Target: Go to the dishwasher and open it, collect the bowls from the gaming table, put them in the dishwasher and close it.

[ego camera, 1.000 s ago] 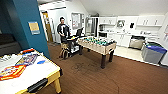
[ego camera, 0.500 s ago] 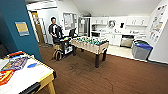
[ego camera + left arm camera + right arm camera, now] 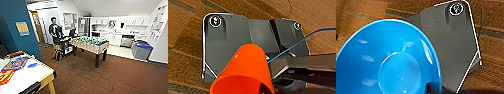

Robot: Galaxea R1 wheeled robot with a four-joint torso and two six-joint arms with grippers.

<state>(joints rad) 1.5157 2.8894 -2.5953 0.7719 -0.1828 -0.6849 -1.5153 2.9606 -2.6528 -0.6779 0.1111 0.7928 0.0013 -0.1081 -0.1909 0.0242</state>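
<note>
The gaming table (image 3: 46, 75), white-topped with a yellow rim, is at the lower left of the head view; a small flat blue thing (image 3: 32, 65) lies on it among board-game boxes. A blue bowl (image 3: 389, 60) hangs close over the brown floor in the right wrist view, with my right gripper shut on its rim. An orange cup (image 3: 243, 72) is held the same way in the left wrist view. The steel-fronted dishwasher (image 3: 127, 41) sits under the white counter at the far back right.
A wooden table-football table (image 3: 90, 45) stands mid-room on brown carpet. A person (image 3: 55, 31) stands behind a dark cart (image 3: 63, 47). A grey bin with a blue lid (image 3: 141, 50) is at the right wall, and a teal wall (image 3: 17, 30) rises on the left.
The whole head picture has shifted a little as the camera moved. The person and cart stay in place, and both wrist loads remain held.
</note>
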